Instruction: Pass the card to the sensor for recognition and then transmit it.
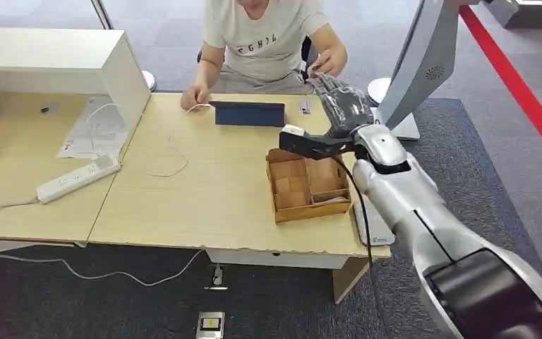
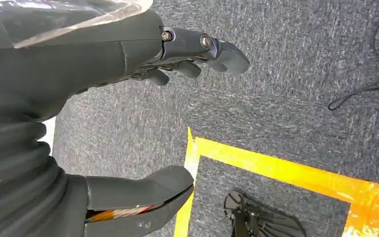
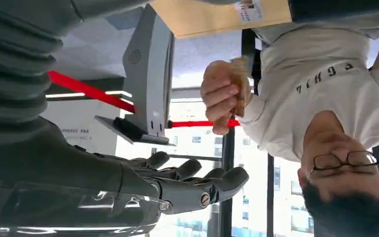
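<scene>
My right hand is released, fingers spread; the wrist view shows the person's hand just beyond, clutching something

A pale wooden table fills the middle of the frame, butted against a second tabletop of the same wood at left. On the first lie a compartmented brown wooden box at right, a dark flat rectangular device near the far edge, and a looping white cable. The left one carries a white power strip, printed papers and a white box-like cabinet.
</scene>
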You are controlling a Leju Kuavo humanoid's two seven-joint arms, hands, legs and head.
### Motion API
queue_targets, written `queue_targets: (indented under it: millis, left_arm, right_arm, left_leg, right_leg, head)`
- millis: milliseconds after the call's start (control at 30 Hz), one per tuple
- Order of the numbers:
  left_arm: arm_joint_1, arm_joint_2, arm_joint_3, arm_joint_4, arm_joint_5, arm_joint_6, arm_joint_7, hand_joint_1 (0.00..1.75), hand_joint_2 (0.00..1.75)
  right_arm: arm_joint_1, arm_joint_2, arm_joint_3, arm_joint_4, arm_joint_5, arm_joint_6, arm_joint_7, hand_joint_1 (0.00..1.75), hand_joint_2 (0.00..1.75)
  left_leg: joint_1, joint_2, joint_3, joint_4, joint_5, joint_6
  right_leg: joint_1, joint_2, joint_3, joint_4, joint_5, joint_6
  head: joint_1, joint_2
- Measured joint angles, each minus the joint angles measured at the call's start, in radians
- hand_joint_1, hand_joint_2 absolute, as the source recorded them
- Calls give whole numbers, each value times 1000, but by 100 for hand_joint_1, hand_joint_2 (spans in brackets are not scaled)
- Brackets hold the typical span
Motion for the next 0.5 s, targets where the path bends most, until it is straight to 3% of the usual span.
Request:
queue_targets:
  millis: [200, 267, 367, 500]
  left_arm:
    - [0, 0, 0, 0, 2, -2, -6, 0, 175]
    - [1, 0, 0, 0, 3, -8, -11, 0, 175]
    - [3, 0, 0, 0, 3, -11, -5, 0, 175]
    - [12, 3, 0, 0, 6, -7, 6, 0, 175]
  right_arm:
    - [-15, -43, 0, 0, 23, 2, 11, 0, 0]
    - [-22, -77, -5, 1, -9, 40, 25, 0, 0]
    - [-23, -147, -36, 5, -125, 163, 97, 0, 0]
    - [7, -277, -112, 17, -238, 215, 69, 0, 0]
  left_leg:
    - [0, 0, 0, 0, 0, 0]
    - [0, 0, 1, 1, 0, 0]
    - [0, -3, 1, 1, 0, 0]
    - [-1, -2, -1, 1, -1, 1]
  right_leg:
    - [0, 0, 0, 0, 0, 0]
    - [0, 0, 0, -1, 0, 0]
    - [0, -2, 0, -2, 0, 0]
    - [-1, -1, 1, -3, 1, 2]
  head:
    - [0, 0]
    - [0, 0]
    - [0, 0]
    - [1, 0]
